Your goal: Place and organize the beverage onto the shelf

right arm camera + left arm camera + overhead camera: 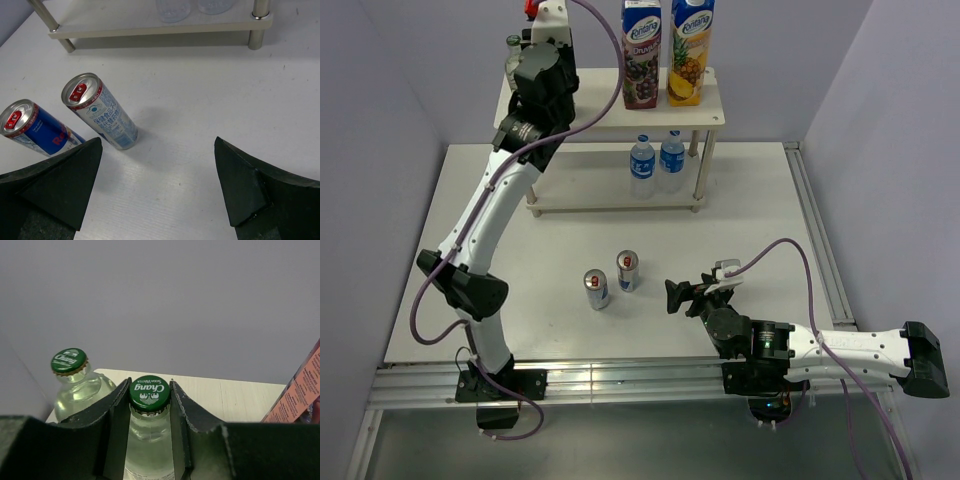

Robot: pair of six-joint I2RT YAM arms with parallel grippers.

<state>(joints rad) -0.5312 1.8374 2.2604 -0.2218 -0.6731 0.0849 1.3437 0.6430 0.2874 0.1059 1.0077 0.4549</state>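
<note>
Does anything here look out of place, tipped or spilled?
Nothing looks tipped or spilled. Only two cans stand on the table, not on the shelf. The left gripper grips an upright glass bottle.

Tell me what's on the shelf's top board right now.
Two juice cartons stand at its right end. At the left, the left end effector is shut on one green-capped glass bottle, a second bottle beside it. Its fingers hide both bases, so resting on the board is unconfirmed.
</note>
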